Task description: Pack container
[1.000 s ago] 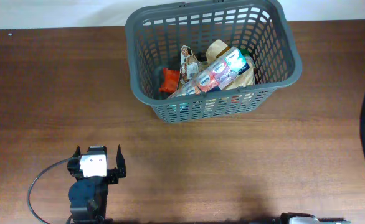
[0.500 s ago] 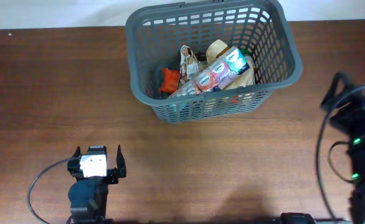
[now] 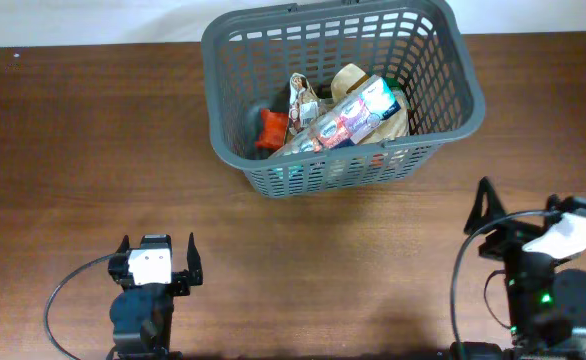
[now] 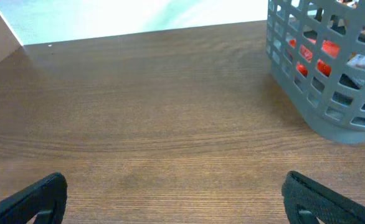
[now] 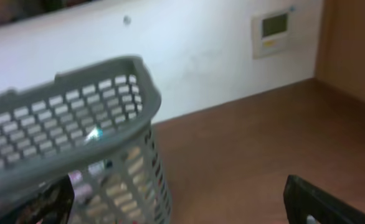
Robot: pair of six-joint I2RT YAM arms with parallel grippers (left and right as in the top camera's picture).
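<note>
Since it stands upright near the far edge of the brown wooden counter, a little right of centre, the large dark grey plastic basket with slotted lattice sides shows its load from overhead. A long clear pack of colourful pieces lies slanted across the middle. A small orange-red packet sits to its left, a printed sachet is behind that, and a tan rounded item is at the back. The left claw is well apart from the basket at the near left, released with its fingers spread wide over bare wood. The right claw, at the near right, is also released and spread. It faces the basket's corner, though its wrist view is blurred.
</note>
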